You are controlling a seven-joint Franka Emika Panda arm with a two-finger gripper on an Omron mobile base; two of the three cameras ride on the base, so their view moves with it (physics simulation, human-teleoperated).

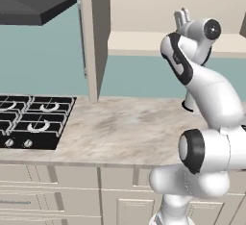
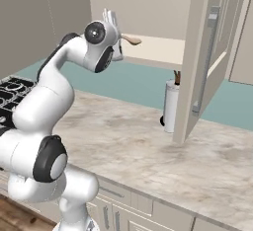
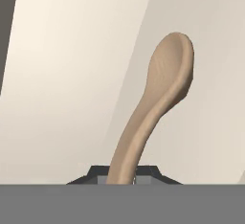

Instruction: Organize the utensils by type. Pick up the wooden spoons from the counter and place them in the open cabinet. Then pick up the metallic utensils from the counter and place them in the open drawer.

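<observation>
One pale tan wooden spoon (image 3: 158, 103) is clamped by its handle between the two-finger gripper (image 3: 122, 176) jaws, bowl pointing away from the hand toward the cream back wall. In the right base view the gripper (image 2: 114, 25) is raised to the level of the open cream-beige wall cabinet (image 2: 163, 47), with the spoon's bowl (image 2: 131, 40) sticking out over the front edge of the flat shelf — not set down yet. My read: first wooden spoon is at the placing step, needs a bit more reach in and a release. The beige-grey marbled counter (image 1: 125, 128) shows no other utensils in these views except some handles sticking out of a holder, so I can't tell where the second wooden spoon or the metal ones are. A white cylindrical holder (image 2: 171, 105) stands near the counter's back edge, beside the open cabinet door (image 2: 205, 62). Drawer step looks untouched — most of the task is left.
</observation>
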